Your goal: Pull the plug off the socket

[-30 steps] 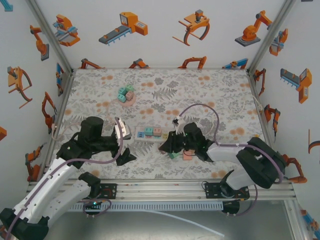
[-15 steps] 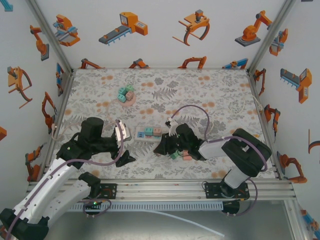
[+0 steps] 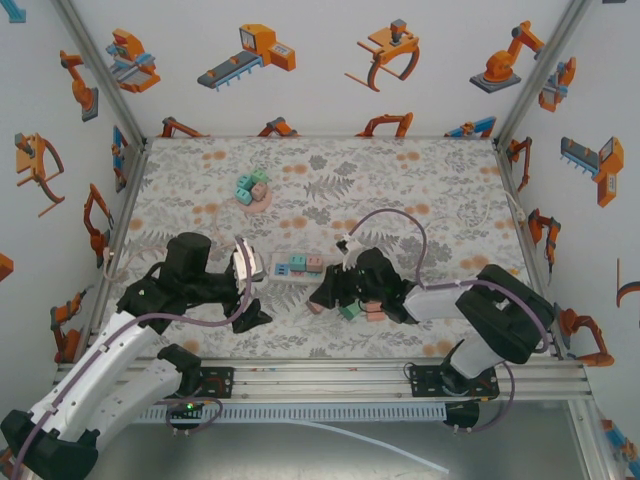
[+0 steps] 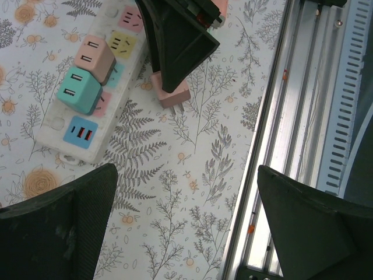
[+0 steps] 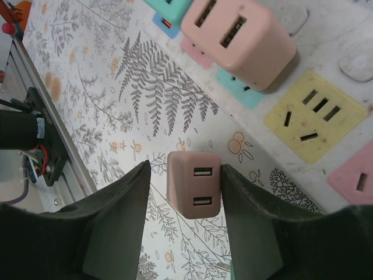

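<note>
The right gripper (image 5: pixel 185 175) is opening around a pink plug (image 5: pixel 194 192) between its fingers, clear of the socket (image 4: pixel 58 123) and just on its near side. The left gripper (image 4: pixel 183 221) hangs wide open and empty, left of the socket.

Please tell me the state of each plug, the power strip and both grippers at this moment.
left gripper: open, empty
right gripper: opening around the loose pink plug
loose pink plug: unplugged, between the right gripper's fingers
teal plug: plugged in
pink plug on the strip: plugged in
power strip: yellow outlet free
</note>
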{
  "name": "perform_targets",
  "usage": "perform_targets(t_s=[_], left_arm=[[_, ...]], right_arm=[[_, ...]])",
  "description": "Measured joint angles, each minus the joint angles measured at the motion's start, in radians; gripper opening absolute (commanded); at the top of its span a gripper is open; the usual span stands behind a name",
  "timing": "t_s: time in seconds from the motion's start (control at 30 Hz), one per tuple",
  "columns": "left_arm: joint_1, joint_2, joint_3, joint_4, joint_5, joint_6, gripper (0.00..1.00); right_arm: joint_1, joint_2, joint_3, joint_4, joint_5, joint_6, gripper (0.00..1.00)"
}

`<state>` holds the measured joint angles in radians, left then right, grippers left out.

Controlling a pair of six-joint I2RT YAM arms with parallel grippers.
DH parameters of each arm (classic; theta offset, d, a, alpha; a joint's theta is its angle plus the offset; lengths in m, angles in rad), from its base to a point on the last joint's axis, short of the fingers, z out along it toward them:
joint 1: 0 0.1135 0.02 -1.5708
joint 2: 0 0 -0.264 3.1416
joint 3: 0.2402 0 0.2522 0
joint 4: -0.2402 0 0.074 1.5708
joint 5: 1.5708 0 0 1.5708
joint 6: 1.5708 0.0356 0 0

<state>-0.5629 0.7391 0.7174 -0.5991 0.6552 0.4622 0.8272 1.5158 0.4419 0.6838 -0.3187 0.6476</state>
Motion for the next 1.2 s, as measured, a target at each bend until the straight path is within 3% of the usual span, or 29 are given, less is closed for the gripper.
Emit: perform_targets(t_s=[0.33,0.43,0.63,1.0,1.2], left_arm=[[-0.002,-0.001,0.000,0.010,-0.008,-0.012,0.97],[-0.007,0.004,0.000,0.033,-0.029,-0.045,0.97],[-0.021,0.036,0.000,0.132,-0.173,-0.202,0.97],[-0.024,0.188,0.000,0.318,-0.506,-0.654,0.97],[0.016,0.294,0.000,0.349,-0.624,-0.855,0.97]], right_arm=[[0.001,-0.239,-0.003,-0.127,0.105,-0.172,0.51],[0.001,-0.315,0.020,-0.210,0.153,-0.291,0.52],[0.001,-0.405,0.085,-0.242,0.246,-0.580,0.56],[0.001,-0.303,0.203,-0.237,0.256,-1.028,0.68],[0.001,-0.170,0.356,-0.390,0.230,-1.153,0.70]])
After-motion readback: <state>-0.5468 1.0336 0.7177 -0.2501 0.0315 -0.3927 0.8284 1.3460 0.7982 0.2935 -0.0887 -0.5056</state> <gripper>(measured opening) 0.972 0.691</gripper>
